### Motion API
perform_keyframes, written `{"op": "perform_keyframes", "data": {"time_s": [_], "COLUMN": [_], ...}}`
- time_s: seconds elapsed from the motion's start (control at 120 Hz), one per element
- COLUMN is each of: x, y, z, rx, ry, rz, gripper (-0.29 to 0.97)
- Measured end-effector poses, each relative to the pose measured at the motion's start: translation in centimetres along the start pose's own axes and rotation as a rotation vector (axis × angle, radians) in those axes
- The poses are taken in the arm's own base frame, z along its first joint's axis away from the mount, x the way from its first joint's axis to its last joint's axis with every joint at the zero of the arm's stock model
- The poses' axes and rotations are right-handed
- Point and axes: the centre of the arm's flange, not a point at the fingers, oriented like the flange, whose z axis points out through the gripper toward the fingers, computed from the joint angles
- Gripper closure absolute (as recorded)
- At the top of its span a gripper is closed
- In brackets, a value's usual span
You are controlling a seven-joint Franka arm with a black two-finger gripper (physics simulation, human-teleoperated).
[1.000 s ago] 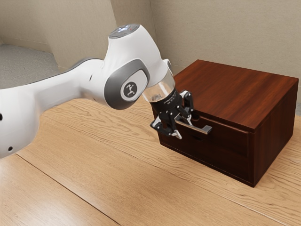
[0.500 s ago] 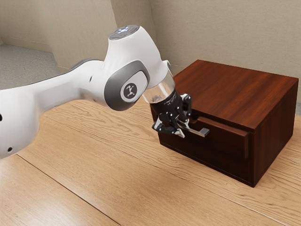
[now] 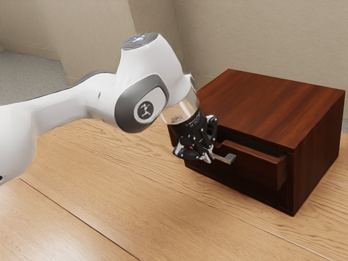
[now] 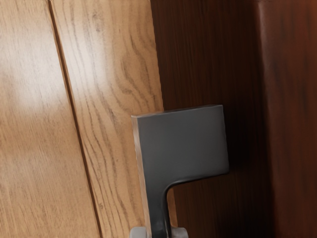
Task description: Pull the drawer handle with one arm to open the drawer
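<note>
Some gap now shows between drawer front [image 3: 255, 166] and cabinet [image 3: 272, 103], nearly flush a second ago; fingers [image 3: 205, 152] clamped on the grey handle [image 3: 223, 157] have drawn back with it, so opening is under way, not finished.

Setting: plain indoor room, robot test-bench type, not lived-in home. Walls [image 3: 261, 32] beige, rough plaster look, meeting at corners behind arm. Floor [image 3: 27, 70] grey, carpet-like, seen past table edge at exterior view's upper left. Table [image 3: 109, 212] wide, light wood planks, clear grain and seams. White robot arm [image 3: 70, 109] reaching across it. On table: dark reddish wood drawer cabinet [image 3: 272, 103]. Even lighting, smooth rendered surfaces: simulated scene.
</note>
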Motion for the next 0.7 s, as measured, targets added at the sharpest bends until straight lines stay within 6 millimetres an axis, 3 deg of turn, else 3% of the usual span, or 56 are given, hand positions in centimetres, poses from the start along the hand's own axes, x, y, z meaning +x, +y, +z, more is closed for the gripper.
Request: {"op": "perform_keyframes", "data": {"time_s": [0.7], "x": [-0.7], "y": [-5.2], "z": [-2.0], "rx": [-0.004], "ry": [0.015], "rz": [-0.001], "gripper": [0.76]}}
